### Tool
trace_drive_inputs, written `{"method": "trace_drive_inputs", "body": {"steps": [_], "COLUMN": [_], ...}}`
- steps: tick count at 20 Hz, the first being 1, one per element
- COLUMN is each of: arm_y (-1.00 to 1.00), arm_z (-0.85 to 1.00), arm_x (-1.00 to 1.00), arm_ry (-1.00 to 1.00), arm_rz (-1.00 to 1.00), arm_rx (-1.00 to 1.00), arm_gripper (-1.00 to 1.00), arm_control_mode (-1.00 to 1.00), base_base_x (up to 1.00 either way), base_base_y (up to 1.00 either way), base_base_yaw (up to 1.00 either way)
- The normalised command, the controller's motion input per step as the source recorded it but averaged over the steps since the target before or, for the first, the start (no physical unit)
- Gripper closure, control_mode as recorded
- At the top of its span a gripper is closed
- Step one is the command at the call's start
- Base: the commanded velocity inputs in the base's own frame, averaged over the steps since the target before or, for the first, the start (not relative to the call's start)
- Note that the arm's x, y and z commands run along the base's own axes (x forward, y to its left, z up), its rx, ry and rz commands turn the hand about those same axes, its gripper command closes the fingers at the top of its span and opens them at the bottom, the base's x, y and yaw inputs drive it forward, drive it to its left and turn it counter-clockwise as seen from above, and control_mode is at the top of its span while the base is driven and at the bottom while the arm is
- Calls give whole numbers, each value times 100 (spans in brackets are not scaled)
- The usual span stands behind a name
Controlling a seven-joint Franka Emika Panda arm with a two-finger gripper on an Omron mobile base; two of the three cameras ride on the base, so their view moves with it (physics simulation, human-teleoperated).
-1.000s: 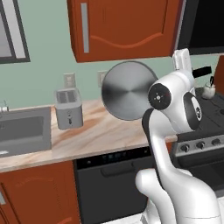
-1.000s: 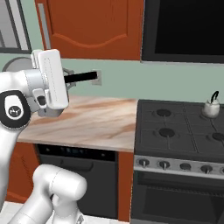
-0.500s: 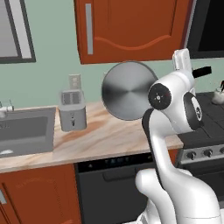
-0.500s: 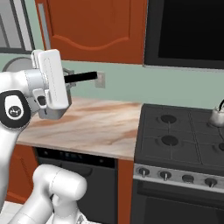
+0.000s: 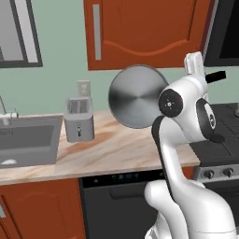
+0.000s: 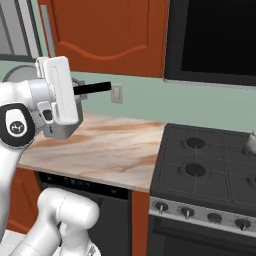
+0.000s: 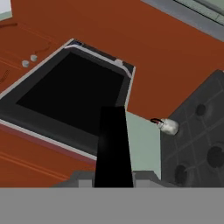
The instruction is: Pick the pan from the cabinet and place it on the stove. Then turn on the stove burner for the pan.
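One pan (image 5: 136,95) hangs in the air above the counter (image 5: 112,151). On that counter stands one toaster (image 5: 78,119), with one sink (image 5: 25,140) sunk in beside it. One stove (image 6: 210,167) adjoins the counter, showing four knobs and one small white kettle (image 6: 251,143).

**The arm is folded up high and holds the pan**

The white arm comes up from its round base and bends back at a big dark joint. The top part leans forward. The wrist points sideways to the right, with the flat white hand at its end.

The gripper (image 6: 75,92) is closed on the dark handle of the pan (image 5: 137,95). The handle sticks out sideways from the hand. The pan is tipped on its side, so its round silver bottom faces the camera. It is up in the air, just beside the arm's elbow. In the hand view the dark handle runs straight up from the gripper.
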Motion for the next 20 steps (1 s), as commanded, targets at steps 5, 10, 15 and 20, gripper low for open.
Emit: {"method": "trace_drive_inputs", "body": {"steps": [5, 10, 15, 20], "arm_y": [0, 0, 0, 0], "arm_z": [0, 0, 0, 0], "arm_x": [0, 0, 0, 0], "arm_ry": [0, 0, 0, 0], "arm_rz": [0, 0, 0, 0], "arm_rx": [0, 0, 0, 0], "arm_gripper": [100, 100, 100, 100], "arm_control_mode": [100, 100, 100, 100], "base_base_x": [36, 26, 17, 5], "base_base_y": [-31, -34, -27, -13], "base_base_yaw": [15, 8, 1, 0]}}
